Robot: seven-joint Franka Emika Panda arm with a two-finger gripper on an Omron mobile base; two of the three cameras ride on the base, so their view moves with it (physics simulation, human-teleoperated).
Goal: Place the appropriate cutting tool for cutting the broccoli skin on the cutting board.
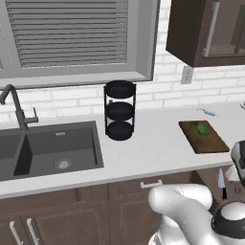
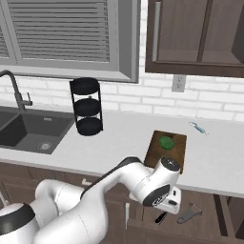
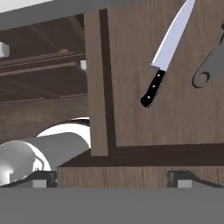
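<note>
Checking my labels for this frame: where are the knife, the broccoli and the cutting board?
knife (image 3: 154, 89): hand view, on its black handle.
broccoli (image 2: 166, 142): right base view, middle of the green piece.
cutting board (image 1: 210, 142): left base view, bare wood near its front edge.

I'm seeing the knife (image 3: 166, 57) running off the top edge of the hand view, its blade tip cut off. The grey tool (image 3: 210, 65) beside it is leaving the right edge, so I can't tell what it is. The pincer (image 3: 113, 177) fingertips are sinking into the bottom, their gap unreadable. The small bluish thing (image 1: 208, 112) on the table (image 1: 143, 148) is staying too tiny to identify.
</note>
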